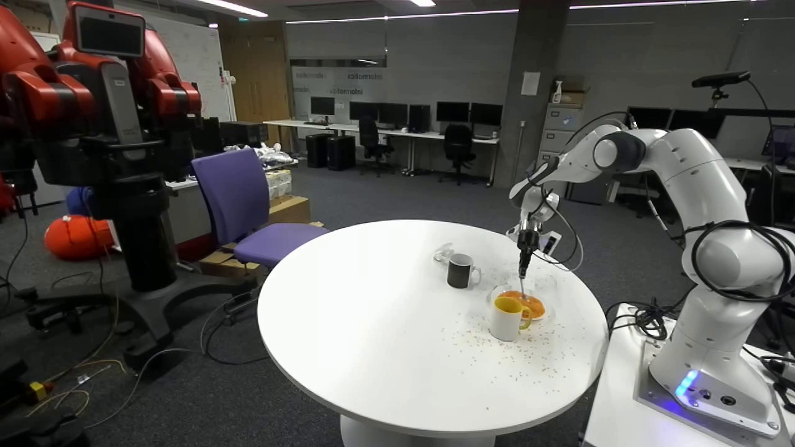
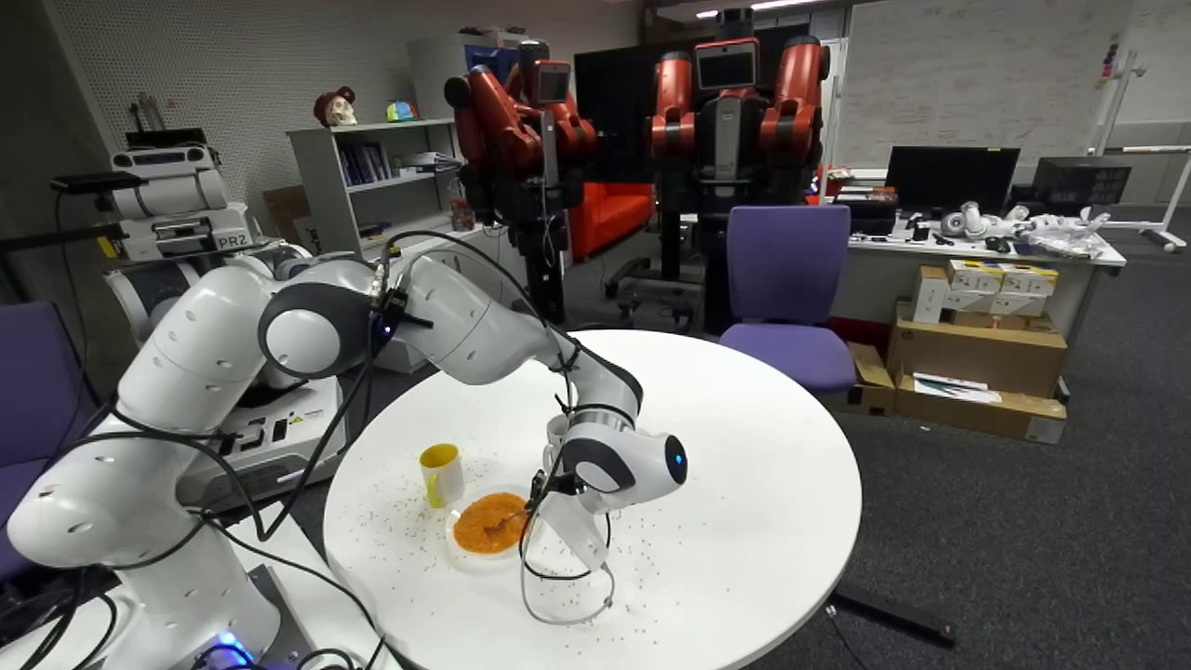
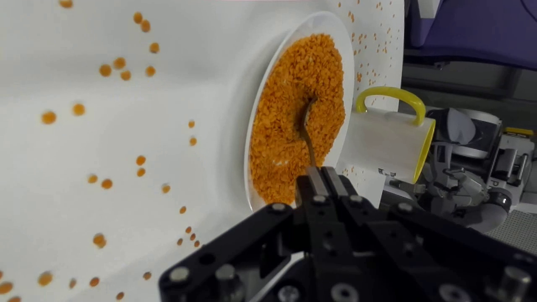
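My gripper (image 3: 322, 169) is shut on the handle of a metal spoon (image 3: 309, 147), which slants down from the fingertips. The spoon's bowl end sits in a heap of small orange grains (image 3: 268, 117), partly sunk in it. A white plate (image 3: 344, 46) carries the grains, and the gripper is above its far side. Beside the plate, close by, a white mug with yellow inside and handle (image 3: 377, 138) stands upright. In an exterior view the gripper (image 1: 523, 273) points down over the plate. A dark and white mug (image 1: 459, 273) is farther off; the arm partly hides it elsewhere.
The round white table (image 1: 360, 323) has loose grains scattered around the plate. A crumpled clear plastic piece (image 1: 443, 253) lies behind the dark mug. A thin cable (image 2: 595, 609) loops down from the wrist beside the plate. A purple chair (image 2: 786, 279) stands at the table's edge.
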Controlling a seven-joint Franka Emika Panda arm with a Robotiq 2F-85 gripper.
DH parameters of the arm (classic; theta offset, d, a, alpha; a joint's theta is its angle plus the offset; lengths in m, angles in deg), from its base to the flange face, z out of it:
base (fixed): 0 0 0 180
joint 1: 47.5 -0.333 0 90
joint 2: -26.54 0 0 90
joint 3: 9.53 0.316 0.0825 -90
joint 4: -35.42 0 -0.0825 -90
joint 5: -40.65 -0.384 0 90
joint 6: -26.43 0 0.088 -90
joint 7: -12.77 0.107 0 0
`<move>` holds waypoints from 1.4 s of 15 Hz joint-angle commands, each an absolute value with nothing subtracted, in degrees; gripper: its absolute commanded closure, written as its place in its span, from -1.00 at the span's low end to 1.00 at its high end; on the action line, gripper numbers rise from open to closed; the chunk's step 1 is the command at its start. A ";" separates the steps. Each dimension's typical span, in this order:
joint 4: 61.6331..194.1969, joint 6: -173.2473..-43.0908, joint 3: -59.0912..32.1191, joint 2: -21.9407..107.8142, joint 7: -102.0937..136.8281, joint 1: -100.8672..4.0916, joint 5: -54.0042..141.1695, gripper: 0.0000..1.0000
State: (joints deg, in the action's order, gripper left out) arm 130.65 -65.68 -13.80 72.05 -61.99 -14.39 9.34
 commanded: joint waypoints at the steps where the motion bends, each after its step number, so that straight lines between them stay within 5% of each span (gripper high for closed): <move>1: 127.95 -62.37 -12.49 73.53 -63.40 -13.47 8.19 0.98; 21: 122.13 -53.12 -11.94 76.33 -67.14 -8.95 3.16 0.98</move>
State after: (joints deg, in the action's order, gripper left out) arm 123.92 -56.51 -12.29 76.40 -66.35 -10.26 5.15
